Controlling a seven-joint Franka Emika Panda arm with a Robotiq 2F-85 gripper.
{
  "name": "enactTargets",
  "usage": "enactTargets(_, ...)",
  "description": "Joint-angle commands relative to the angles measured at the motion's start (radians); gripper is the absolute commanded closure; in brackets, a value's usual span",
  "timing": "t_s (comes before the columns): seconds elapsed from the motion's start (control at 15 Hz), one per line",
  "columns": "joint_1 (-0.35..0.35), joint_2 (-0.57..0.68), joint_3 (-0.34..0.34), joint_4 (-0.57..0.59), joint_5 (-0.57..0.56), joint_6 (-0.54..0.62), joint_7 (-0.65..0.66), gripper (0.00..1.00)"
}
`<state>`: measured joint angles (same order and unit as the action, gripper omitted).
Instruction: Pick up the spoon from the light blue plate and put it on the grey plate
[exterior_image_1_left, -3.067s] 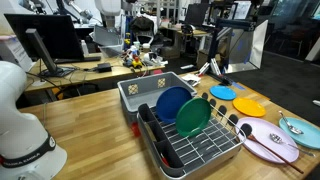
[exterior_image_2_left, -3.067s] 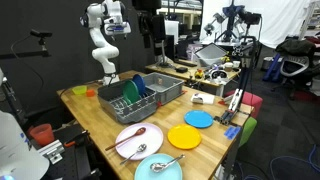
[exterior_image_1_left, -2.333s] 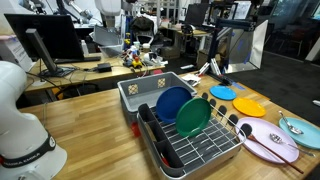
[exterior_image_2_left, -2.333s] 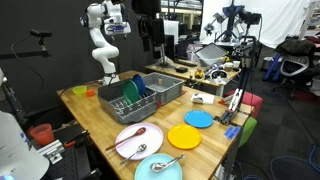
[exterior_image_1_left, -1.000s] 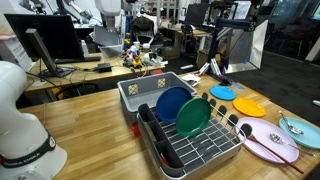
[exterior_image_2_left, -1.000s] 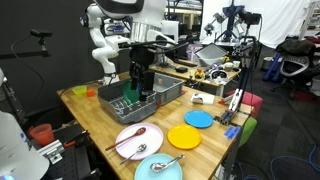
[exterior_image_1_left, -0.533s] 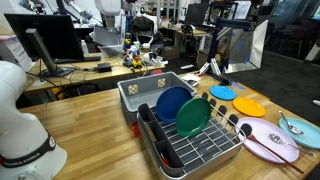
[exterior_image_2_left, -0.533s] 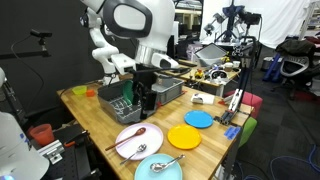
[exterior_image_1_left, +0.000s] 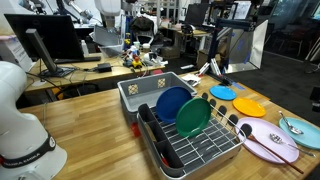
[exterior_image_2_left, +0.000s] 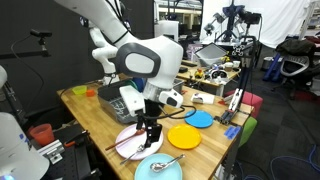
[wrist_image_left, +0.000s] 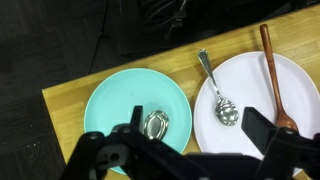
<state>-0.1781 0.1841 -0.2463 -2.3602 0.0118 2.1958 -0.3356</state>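
Two fingers (wrist_image_left: 258, 128) of the gripper (wrist_image_left: 192, 138) are spread wide open. The spoon (wrist_image_left: 153, 124) lies on the light blue plate (wrist_image_left: 108, 100), inside the gap, by the left finger, in the wrist view. Its handle is hidden.

In an exterior view, camera low and close, facing across the dish rack (exterior_image_1_left: 190, 140), light blue plate (exterior_image_1_left: 300, 128) at right edge. In an exterior view, farther and higher, facing the surface (exterior_image_2_left: 88, 115) from the plate end. Wrist view looks straight down, close; grey plate (wrist_image_left: 250, 85) shared by all.
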Motion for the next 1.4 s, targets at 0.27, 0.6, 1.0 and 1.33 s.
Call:
enactTargets(0.27, -0.027, 0.014, 0.032, 0.016, 0.017, 0.019, -0.005, 0.0)
enactTargets(0.6, -0.06, 0.126, 0.077, 0.071, 0.195, 0.177, -0.083, 0.0)
enactTargets(1.0, -0.139, 0.3, 0.132, 0.175, 0.222, 0.392, -0.096, 0.0)
enactTargets(1.33, -0.174, 0.388, 0.165, 0.24, 0.184, 0.456, -0.072, 0.0)
